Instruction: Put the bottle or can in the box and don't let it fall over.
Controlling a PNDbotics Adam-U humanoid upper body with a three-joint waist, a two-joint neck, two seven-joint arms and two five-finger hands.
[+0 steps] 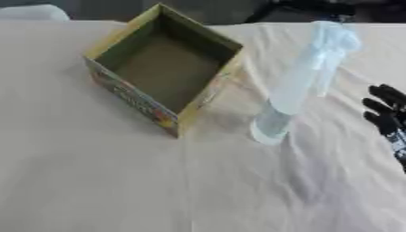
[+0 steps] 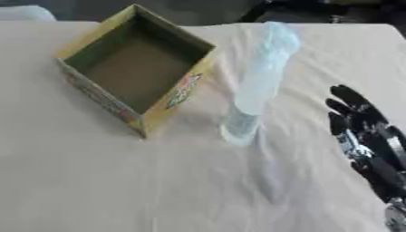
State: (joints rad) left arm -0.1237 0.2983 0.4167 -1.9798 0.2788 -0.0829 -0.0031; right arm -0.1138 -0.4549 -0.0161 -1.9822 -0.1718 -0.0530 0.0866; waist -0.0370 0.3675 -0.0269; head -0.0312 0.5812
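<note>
A tall pale blue spray bottle (image 2: 252, 86) stands upright on the cloth-covered table, just right of the box. The open cardboard box (image 2: 133, 68) has yellow printed sides and an empty brown inside; it sits at the upper left. My right hand (image 2: 361, 131) comes in from the right edge, black, with its fingers straight and spread, pointing toward the bottle. It holds nothing and stays a short way to the right of the bottle, not touching it. My left hand shows in no view.
A wrinkled beige cloth (image 1: 119, 181) covers the whole table. Dark shapes (image 1: 317, 7) lie beyond the far edge. A pale rounded object (image 1: 31, 11) sits at the top left corner.
</note>
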